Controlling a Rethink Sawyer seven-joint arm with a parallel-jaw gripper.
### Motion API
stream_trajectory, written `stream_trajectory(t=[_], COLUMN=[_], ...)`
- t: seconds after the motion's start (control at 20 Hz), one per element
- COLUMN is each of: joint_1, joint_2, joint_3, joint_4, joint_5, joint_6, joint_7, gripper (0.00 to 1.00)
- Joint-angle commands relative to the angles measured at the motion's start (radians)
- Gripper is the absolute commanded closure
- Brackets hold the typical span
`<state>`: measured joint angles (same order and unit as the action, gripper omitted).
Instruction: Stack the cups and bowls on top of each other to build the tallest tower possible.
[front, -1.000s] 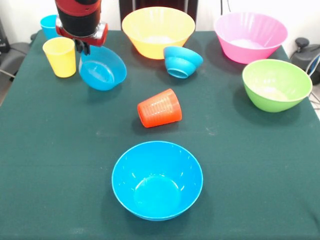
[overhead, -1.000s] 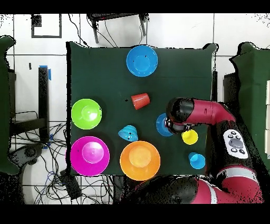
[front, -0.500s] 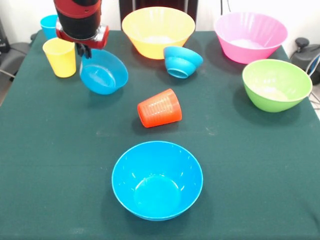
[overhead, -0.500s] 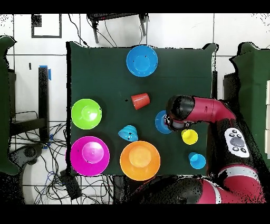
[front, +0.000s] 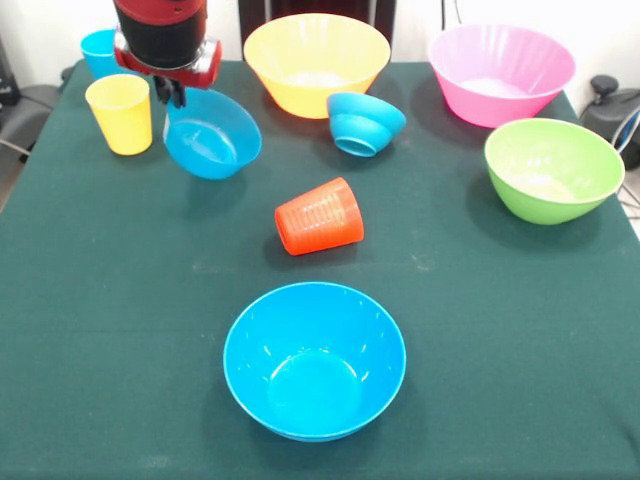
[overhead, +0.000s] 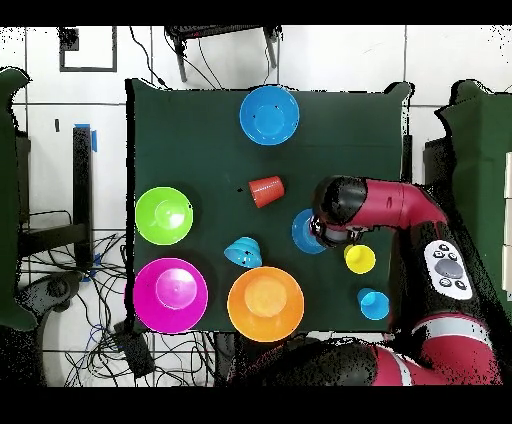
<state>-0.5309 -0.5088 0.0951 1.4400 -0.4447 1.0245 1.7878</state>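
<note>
No tower is built yet — every piece but the held bowl sits apart on the green table (front: 120, 300). The large yellow-orange bowl (front: 316, 62), pink bowl (front: 500, 73) and green bowl (front: 552, 168) stand upright at the far side. A small blue bowl (front: 364, 122) is tipped on its side there, and the orange-red cup (front: 320, 216) lies toppled at the centre. A medium blue bowl (front: 314, 358) is seen nearest the camera. The yellow cup (front: 121, 113) and sky blue cup (front: 98, 50) are left in the far corner. The gripper (front: 170, 96) is closed on the rim of another blue bowl (front: 212, 135), which is held tilted and appears lifted off the cloth, beside the yellow cup. All stacking is judged still to be done.
</note>
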Motion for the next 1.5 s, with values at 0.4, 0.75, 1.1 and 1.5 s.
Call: stream_trajectory(t=[0.4, 0.75, 1.1, 1.5], joint_1=[0.100, 0.111, 0.097, 0.051], joint_2=[-0.004, 0.028, 0.027, 0.028], joint_3=[0.105, 0.102, 0.096, 0.097], joint_4=[-0.180, -0.216, -0.153, -0.065], joint_5=[0.041, 0.033, 0.031, 0.006], joint_6=[0.259, 0.216, 0.120, -0.022], joint_7=[-0.070, -0.062, -0.058, -0.081], gripper=[1.00, 1.00, 1.00, 1.00])
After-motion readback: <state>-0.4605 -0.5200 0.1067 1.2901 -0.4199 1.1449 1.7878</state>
